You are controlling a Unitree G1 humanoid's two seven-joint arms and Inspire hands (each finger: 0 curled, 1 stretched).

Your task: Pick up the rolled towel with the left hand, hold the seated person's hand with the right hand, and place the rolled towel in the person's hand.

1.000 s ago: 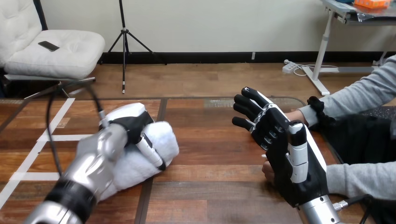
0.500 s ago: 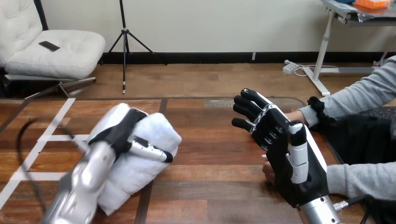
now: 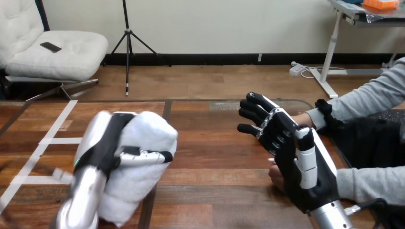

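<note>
Left hand (image 3: pixel 109 143) clamped on rolled towel (image 3: pixel 149 130), thumb across its front, fingers wrapped round its far side. Towel sits at the left half of the surface (image 3: pixel 210 143), tilted; can't tell if its low end touches the wood. Right hand (image 3: pixel 292 150) over the surface's right part, fingers spread and near straight, gripping nothing visible. Person's hand (image 3: pixel 275 177) on the surface's right part, partly hidden behind the right palm; contact unclear.

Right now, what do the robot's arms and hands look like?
The left forearm and right forearm are silver cylinders. The left robot hand is black with a white shell on its back and a white, black-tipped thumb. The right robot hand is black, its thumb shelled in white.
</note>
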